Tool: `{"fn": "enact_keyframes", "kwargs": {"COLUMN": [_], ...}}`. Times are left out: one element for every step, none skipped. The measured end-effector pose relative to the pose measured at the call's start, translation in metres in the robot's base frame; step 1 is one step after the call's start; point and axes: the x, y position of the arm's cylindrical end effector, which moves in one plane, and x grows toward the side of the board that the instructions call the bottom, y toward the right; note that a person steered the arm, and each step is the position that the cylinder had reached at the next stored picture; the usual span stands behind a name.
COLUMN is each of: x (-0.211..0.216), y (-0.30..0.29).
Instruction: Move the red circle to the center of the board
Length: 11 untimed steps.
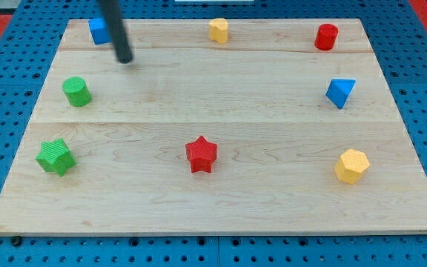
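Note:
The red circle (326,36) stands at the board's top right corner area. My tip (126,58) is at the view's upper left, far to the left of the red circle. It sits just right of and below a blue block (98,31), whose shape the rod partly hides, and above right of a green circle (76,91).
The wooden board (213,222) also holds a yellow block (219,30) at top centre, a blue triangle (340,92) at right, a yellow hexagon (351,165) at lower right, a red star (201,154) at lower centre and a green star (55,156) at lower left.

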Motion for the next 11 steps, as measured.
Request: {"fn": "enact_keyframes", "kwargs": {"x": [-0.002, -0.010, -0.070, -0.103, -0.103, -0.103, -0.104, -0.104, -0.104, -0.073, -0.071], "y": [0.085, 0.137, 0.168, 0.204, 0.224, 0.243, 0.243, 0.297, 0.337, 0.340, 0.341]}}
